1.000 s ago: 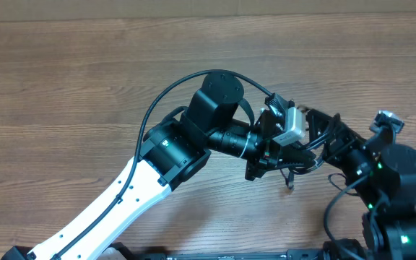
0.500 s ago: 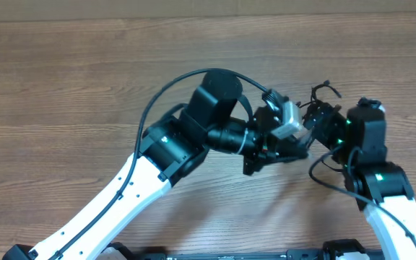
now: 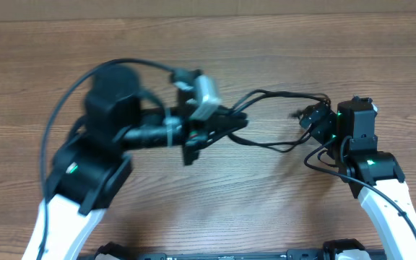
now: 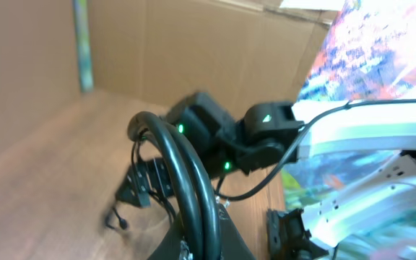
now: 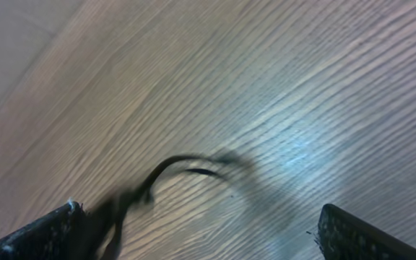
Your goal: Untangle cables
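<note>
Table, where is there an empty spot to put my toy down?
The far strip of table beyond both arms is bare, also the near patch between left arm and right arm. Crowded middle: the cables stretch from left gripper to right gripper.

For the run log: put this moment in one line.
left jaws: shut on cables | right jaws: open | cables: strung between both

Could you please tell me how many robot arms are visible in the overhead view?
2. The left arm reaches from the bottom left toward the middle; the right arm stands at the lower right, with the cables strung between them. No others show.
</note>
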Available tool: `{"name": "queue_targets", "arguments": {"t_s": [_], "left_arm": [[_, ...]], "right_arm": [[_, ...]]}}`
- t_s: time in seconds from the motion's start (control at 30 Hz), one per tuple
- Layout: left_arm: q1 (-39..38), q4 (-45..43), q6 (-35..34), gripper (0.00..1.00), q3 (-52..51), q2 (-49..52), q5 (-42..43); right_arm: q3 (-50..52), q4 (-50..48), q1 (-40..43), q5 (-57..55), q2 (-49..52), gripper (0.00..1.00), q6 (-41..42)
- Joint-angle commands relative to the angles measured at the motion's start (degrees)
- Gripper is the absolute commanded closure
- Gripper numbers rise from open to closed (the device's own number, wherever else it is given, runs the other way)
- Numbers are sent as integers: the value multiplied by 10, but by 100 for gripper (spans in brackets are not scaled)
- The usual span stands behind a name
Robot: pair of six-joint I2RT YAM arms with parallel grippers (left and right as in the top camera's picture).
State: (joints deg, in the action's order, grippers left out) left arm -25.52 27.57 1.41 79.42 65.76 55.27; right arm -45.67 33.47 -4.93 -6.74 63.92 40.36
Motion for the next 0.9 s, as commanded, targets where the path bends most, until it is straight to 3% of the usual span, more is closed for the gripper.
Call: {"name": "queue_targets", "arguments": {"t_s": [0.0, 0.87], "left_arm": [[34, -8, 3, 96, 14, -55, 28], [200, -3, -4, 96, 14, -77, 28]], "right_arm": [[0, 5, 9, -35, 5, 0, 16], [0, 35, 9, -53, 5, 0, 15]]}}
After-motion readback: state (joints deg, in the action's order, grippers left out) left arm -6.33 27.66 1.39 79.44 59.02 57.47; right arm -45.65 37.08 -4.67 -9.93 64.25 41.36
